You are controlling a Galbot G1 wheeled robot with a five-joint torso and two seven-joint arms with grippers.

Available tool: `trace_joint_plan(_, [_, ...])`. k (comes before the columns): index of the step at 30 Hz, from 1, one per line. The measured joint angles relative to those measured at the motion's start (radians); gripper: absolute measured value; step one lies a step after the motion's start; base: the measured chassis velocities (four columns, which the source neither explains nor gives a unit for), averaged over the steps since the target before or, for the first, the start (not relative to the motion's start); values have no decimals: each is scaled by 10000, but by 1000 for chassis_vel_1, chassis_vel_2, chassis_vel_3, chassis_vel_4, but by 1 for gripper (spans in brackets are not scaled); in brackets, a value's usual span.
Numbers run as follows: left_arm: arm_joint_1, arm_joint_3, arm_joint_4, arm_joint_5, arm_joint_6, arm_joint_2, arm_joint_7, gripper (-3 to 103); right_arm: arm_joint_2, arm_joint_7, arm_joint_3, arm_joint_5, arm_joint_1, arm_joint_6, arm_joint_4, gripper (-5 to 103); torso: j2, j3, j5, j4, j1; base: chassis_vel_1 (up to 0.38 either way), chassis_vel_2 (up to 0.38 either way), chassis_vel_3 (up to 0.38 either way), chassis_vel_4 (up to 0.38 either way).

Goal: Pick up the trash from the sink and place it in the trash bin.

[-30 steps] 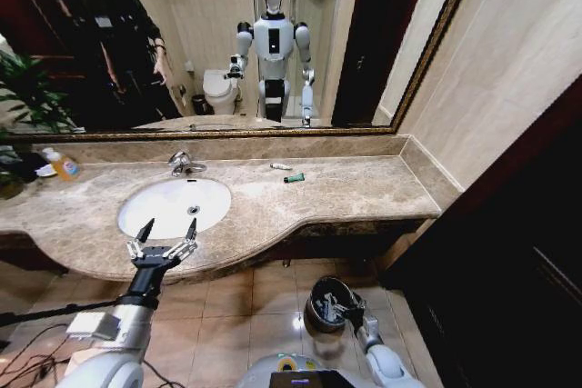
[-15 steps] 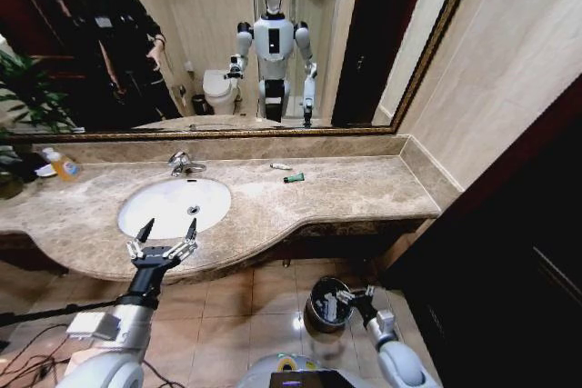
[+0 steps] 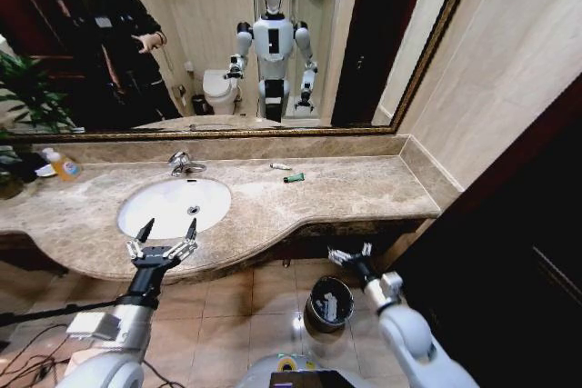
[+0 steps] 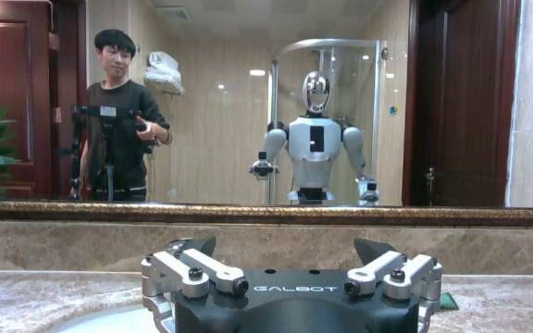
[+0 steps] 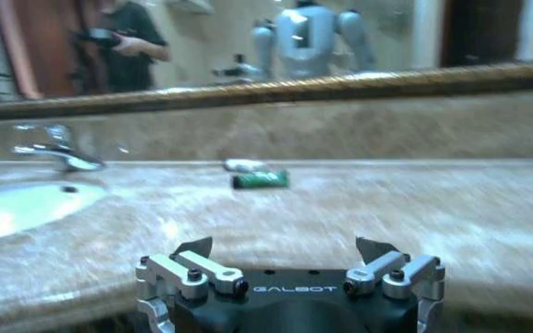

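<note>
white oval sink (image 3: 173, 205) set in marble counter (image 3: 346, 190); dark trash bin (image 3: 329, 303) on floor below. left gripper (image 3: 164, 243) spread at counter's front edge. right gripper (image 3: 348, 255) spread above bin. best to approach green tube (image 3: 294, 177) and white tube (image 3: 280, 166) low, centred.

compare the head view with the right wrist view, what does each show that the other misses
Head view alone: the small round dark trash bin on the tiled floor, the open left claw by the white oval sink's front edge, and a clear bottle of orange liquid. Right wrist view alone: nothing extra. Both: the open right claw, green mini tube, white mini tube, chrome faucet.
</note>
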Motion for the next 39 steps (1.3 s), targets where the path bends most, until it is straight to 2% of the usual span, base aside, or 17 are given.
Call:
trace_joint_plan(2, [0,0,0,0,0,0,0,100,-229,-811,-6,220,724,-271,-295,100,-2,0,0,-1,0,0,0,0,0])
trace_joint_plan(3, [0,0,0,0,0,0,0,100,-229,-811,-6,220,724,-271,-295,100,-2,0,0,-1,0,0,0,0,0])
trace_joint_plan(6, [0,0,0,0,0,0,-1,100,-574,-1442,-266,552,2077,-598,-1044,100,-2,1,1,-1,0,0,0,0,0])
trace_joint_plan(11, [0,0,0,0,0,0,0,100,-756,-1968,-833,905,3921,-877,-2433,100,-2,2,0,1,3,0,0,0,0])
trace_joint_plan(14, [0,0,0,0,0,-1,-1,100,-768,-2169,-986,963,4358,-923,-2845,100,-2,1,0,0,3,0,0,0,0])
trace_joint_plan(19, [0,0,0,0,0,0,0,100,-833,-2726,-1748,1037,5925,-937,-4209,100,-2,2,1,-2,2,0,0,0,0])
trace_joint_plan(21, [0,0,0,0,0,0,1,100,-736,-3450,-2265,1051,7210,-852,-5286,100,-2,1,-3,0,3,0,0,0,0])
trace_joint_plan(23, [1,0,0,0,0,0,-1,100,-685,-3690,-2386,1043,7521,-809,-5602,100,-2,1,-3,1,3,0,0,0,0])
trace_joint_plan(28, [0,0,0,0,0,0,0,100,-304,-5536,-3163,805,9232,-514,-7565,100,-2,1,0,-1,3,0,0,0,0])
trace_joint_plan(30, [0,0,0,0,0,-1,0,100,-258,-5757,-3247,740,9413,-468,-7790,100,-2,1,0,0,3,0,0,0,0])
trace_joint_plan(32, [0,0,0,0,0,-1,-1,100,-6,-6481,-3674,459,10349,-287,-8888,100,0,0,-4,-1,2,0,0,0,0])
trace_joint_plan(34, [0,0,0,0,0,-1,-1,100,119,-6720,-3802,341,10693,-225,-9328,100,0,1,-2,-1,1,0,0,0,0])
trace_joint_plan(37, [0,1,0,0,0,0,0,100,489,-7744,-4110,-215,11747,183,-10845,100,0,1,-3,0,2,0,0,0,0])
trace_joint_plan(39, [0,0,0,0,0,0,-2,100,565,-8034,-4203,-338,11971,309,-11210,100,0,1,-4,0,2,0,0,0,0])
